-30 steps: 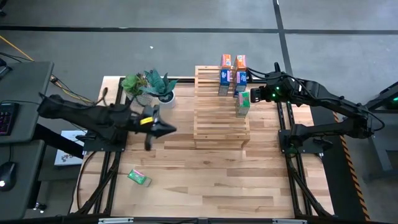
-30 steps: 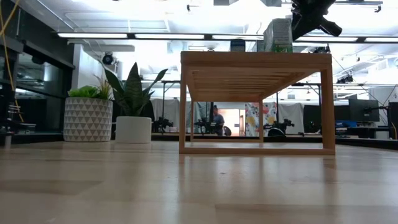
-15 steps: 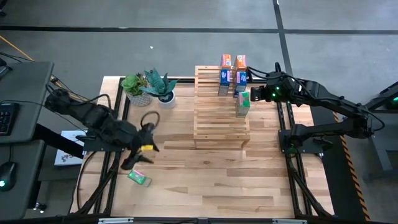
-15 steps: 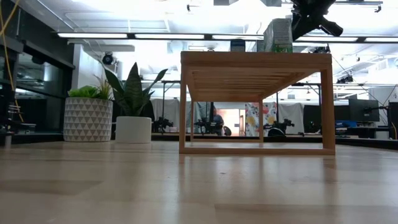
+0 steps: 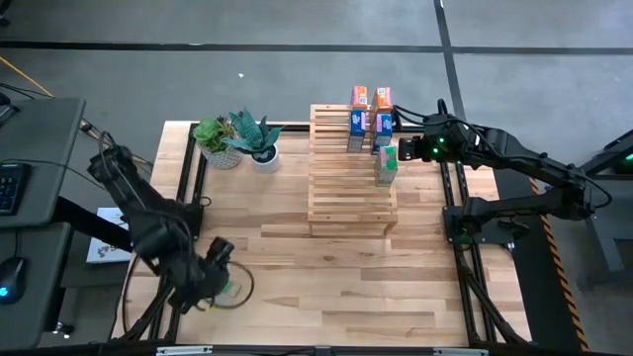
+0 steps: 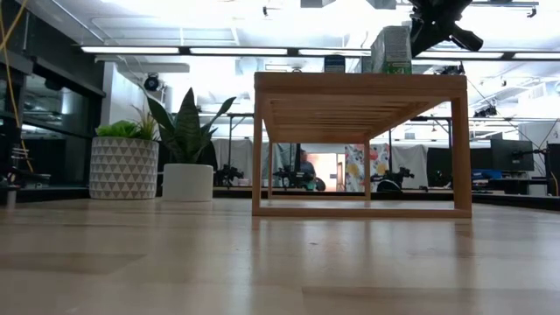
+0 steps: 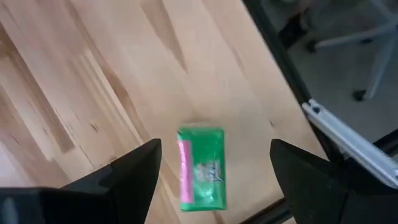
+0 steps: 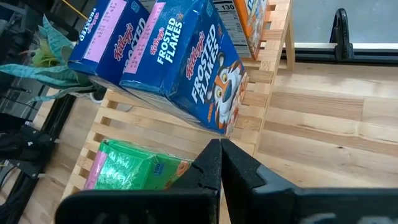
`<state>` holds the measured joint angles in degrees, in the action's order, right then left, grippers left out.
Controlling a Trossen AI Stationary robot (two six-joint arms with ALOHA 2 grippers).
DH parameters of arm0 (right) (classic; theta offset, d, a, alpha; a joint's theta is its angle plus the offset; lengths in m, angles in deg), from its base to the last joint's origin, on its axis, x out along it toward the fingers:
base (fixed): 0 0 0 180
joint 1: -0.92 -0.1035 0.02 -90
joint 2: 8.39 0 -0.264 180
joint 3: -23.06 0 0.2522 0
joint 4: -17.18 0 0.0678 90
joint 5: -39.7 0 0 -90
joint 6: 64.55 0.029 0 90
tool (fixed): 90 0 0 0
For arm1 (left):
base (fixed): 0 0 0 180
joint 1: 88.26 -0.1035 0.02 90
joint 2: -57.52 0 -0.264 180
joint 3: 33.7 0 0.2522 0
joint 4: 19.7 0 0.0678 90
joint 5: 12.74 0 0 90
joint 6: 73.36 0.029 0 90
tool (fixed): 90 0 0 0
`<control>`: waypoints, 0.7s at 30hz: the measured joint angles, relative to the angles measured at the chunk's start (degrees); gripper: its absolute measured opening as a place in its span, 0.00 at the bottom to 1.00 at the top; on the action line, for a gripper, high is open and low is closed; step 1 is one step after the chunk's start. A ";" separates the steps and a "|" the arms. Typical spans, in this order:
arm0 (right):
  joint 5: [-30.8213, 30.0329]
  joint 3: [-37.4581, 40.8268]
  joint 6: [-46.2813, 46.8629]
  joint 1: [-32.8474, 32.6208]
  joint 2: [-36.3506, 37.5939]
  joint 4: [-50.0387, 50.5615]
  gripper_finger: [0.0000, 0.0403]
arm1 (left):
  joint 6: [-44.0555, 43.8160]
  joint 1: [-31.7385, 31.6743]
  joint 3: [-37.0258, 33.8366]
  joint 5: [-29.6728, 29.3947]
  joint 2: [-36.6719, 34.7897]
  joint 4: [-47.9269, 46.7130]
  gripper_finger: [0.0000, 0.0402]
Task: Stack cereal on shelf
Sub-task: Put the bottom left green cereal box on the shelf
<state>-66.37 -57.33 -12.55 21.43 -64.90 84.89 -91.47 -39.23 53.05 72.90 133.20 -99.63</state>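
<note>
Your left gripper (image 7: 211, 171) hovering wide open over loose green box (image 7: 201, 168) standing upright near table's front-left edge. Shelf (image 5: 351, 168) carrying five boxes. Your right gripper (image 8: 221, 163) sitting closed, empty, beside shelved green box (image 5: 386, 164).

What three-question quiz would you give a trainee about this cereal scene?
1. True or false: all six cereal boxes stand on the shelf.
2. What colour is the box that stands upright on the table below the left arm's jaws? A orange, B blue, C green.
3. Fill in: the right arm's jaws, beside the boxes on the shelf, are ____ (open or shut).

Key: 1 false, because one box stands on the table. 2 C. 3 shut.
</note>
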 joint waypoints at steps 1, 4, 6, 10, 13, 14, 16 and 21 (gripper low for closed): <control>0.00 0.00 -0.19 0.01 0.00 0.00 0.00 | -1.37 1.11 -0.71 -0.49 0.55 0.08 0.72; -0.02 0.00 -0.53 0.01 0.00 0.00 0.00 | -5.16 3.47 -4.03 -1.10 1.16 0.23 0.72; -0.02 0.00 -0.65 0.02 0.00 0.00 0.00 | -7.94 4.19 -6.24 -2.62 1.07 0.71 0.72; -0.02 0.00 -1.03 0.00 0.00 0.00 0.00 | -9.32 4.27 -9.66 -5.73 0.58 2.87 0.72; -0.04 0.00 -1.03 0.01 0.00 0.00 0.00 | -9.29 4.27 -11.83 -5.24 0.60 4.52 0.72; -0.04 0.00 -1.04 0.01 0.00 0.00 0.00 | -9.14 4.29 -12.63 -4.34 0.60 5.01 0.72; -0.03 0.00 -1.03 0.02 0.00 0.00 0.00 | -8.32 4.29 -13.88 -2.96 0.62 6.73 0.72; -0.04 0.00 -0.89 0.02 0.00 -0.02 0.00 | -7.35 4.27 -17.49 -2.91 0.60 9.34 0.72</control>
<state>-66.42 -57.33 -13.44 21.45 -64.90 84.87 -98.81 -34.96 35.56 69.99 133.79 -90.29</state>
